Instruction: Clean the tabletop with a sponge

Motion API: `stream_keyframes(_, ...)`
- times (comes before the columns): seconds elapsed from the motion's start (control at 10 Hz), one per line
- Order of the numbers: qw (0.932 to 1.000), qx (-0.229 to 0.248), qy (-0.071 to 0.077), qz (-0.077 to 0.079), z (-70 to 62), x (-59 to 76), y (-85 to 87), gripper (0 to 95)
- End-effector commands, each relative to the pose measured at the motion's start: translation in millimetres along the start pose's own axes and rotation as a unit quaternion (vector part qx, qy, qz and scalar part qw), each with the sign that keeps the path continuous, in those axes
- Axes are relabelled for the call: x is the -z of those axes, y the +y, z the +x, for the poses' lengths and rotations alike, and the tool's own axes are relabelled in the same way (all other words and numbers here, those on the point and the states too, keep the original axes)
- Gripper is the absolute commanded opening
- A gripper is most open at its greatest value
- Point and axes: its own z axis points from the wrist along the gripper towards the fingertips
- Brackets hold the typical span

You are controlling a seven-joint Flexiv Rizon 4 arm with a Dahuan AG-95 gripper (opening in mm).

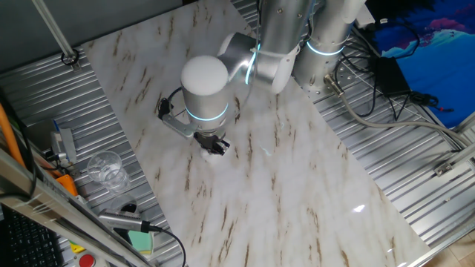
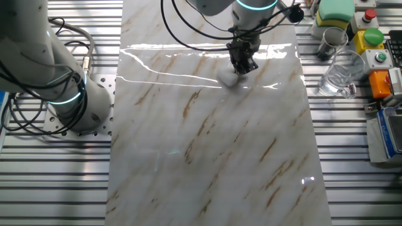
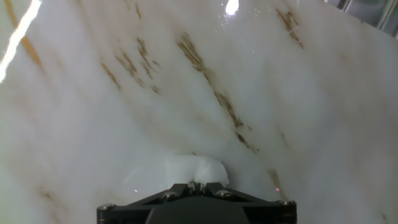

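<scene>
White sponge (image 2: 228, 78) pinched in fingers (image 2: 244, 64) on tabletop (image 2: 207, 144), glass (image 2: 339, 74) nearby.

Ribbed grey metal surface (image 2: 50, 182): parallel aluminium slats on two opposite sides of the work area, bolt holes in a plate section.
Clear drinking glass (image 1: 106, 170): upright on the slats, empty by appearance.
Green rectangular block (image 2: 335, 11): pale edge, resting near the control hardware.
Metal cup (image 2: 331, 40): upright, just beside the green block.
Button box (image 2: 372, 39): yellow housing, one green and one red button.
Blue cloth (image 1: 427, 38): pink pattern, lying off the slats at a corner.
Black cables (image 1: 386, 81): looped across the slats.
Lighting: overhead, bright streaks and spots reflected on glossy surfaces.
</scene>
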Motion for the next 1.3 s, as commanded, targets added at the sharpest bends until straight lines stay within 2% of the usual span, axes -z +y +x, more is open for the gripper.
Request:
stream_keyframes(0.1, 1.0, -0.003, -0.004, -0.003, -1.6, -11.8, 5.4, 0.0)
stream_keyframes(0.7, 0.9993, -0.037, -0.006, -0.005, -16.8, -21.9, 41.6, 0.0)
stream_keyframes(1.2, 0.9987, -0.05, -0.006, -0.013, -15.5, -22.0, 49.1, 0.0)
stream_keyframes(1.3, 0.9988, -0.047, -0.005, -0.009, -15.7, -22.3, 49.5, 0.0)
